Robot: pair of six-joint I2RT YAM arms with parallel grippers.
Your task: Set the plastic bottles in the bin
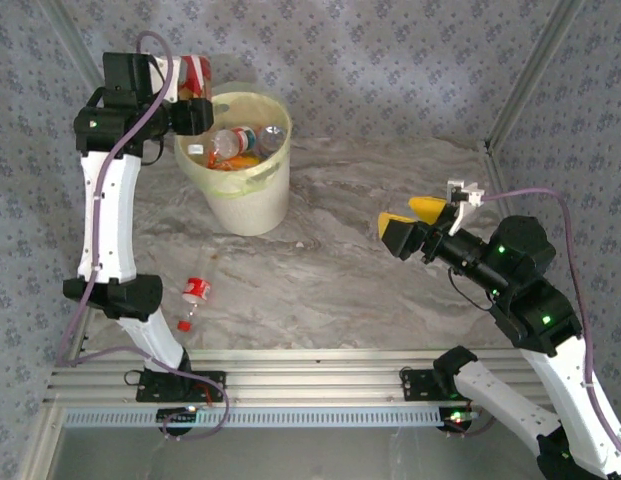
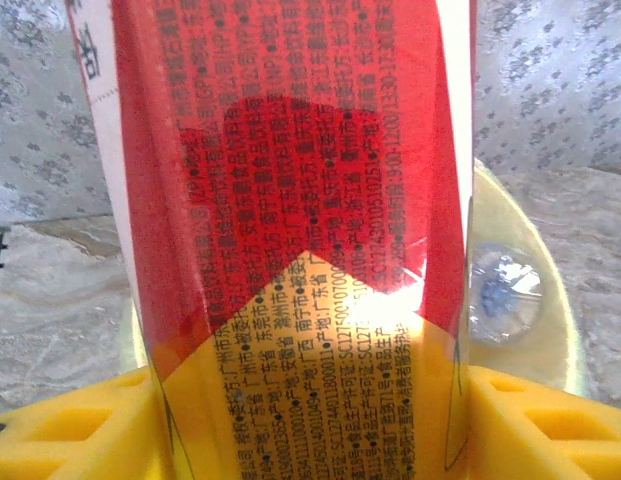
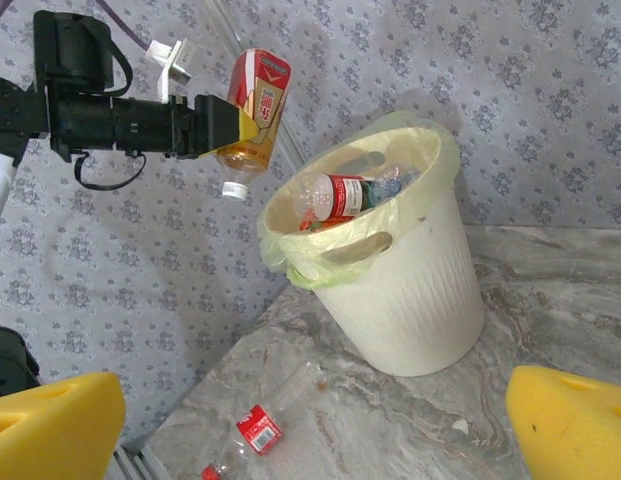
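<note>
While one clear, red-labelled bottle (image 1: 193, 296) lies flat on the counter (image 1: 370, 290) near the arm bases (image 1: 180, 382), the right tool (image 1: 410, 218) hangs spread and empty. Farther back the bin (image 1: 252, 205) holds several bottles (image 1: 235, 142), and the left tool (image 3: 242, 122) pinches a red-and-yellow labelled bottle (image 3: 258, 95), cap down, up beside its far rim. I judge two bottles remain, this one close to dropping.

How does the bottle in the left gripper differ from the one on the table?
The held bottle hangs cap-down in the left gripper; the table bottle lies on its side. The held bottle has a red-and-yellow label and pale cap; the table bottle a red label and red cap. Both are outside the bin.
</note>
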